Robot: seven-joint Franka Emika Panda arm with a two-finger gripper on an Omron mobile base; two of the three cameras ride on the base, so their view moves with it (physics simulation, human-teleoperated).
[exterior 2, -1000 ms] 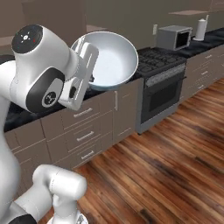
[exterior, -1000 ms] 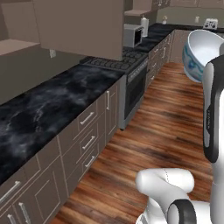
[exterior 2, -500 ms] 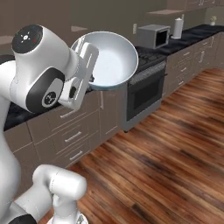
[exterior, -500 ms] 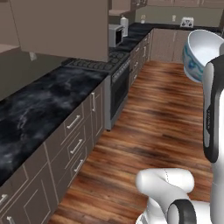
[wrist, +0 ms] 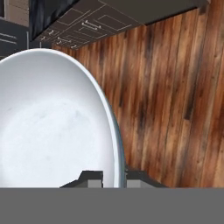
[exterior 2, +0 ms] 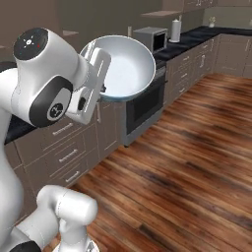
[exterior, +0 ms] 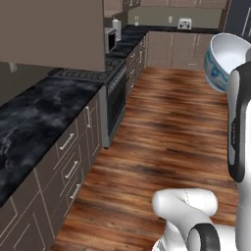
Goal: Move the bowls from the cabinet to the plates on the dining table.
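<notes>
A deep white bowl (exterior: 219,63) with a blue floral pattern on its outside hangs in the air over the wooden floor, tilted on its side. In the right base view the bowl (exterior 2: 125,66) shows its plain white inside, and my gripper (exterior 2: 100,78) clamps its rim from the left. The hand view has the bowl (wrist: 52,122) close up, with its rim running down between my two fingertips; my gripper (wrist: 114,177) is shut on that rim.
A black marble counter (exterior: 34,117) over taupe drawer units runs along the left, with a stove (exterior: 83,73) and a microwave (exterior 2: 150,38) farther on. A taupe wall cabinet (exterior: 49,34) hangs above. Wooden floor (exterior: 166,122) lies open ahead.
The whole picture has shifted: the base is turning, so the counter and stove slide across both base views. The bowl stays in my gripper in the same pose.
</notes>
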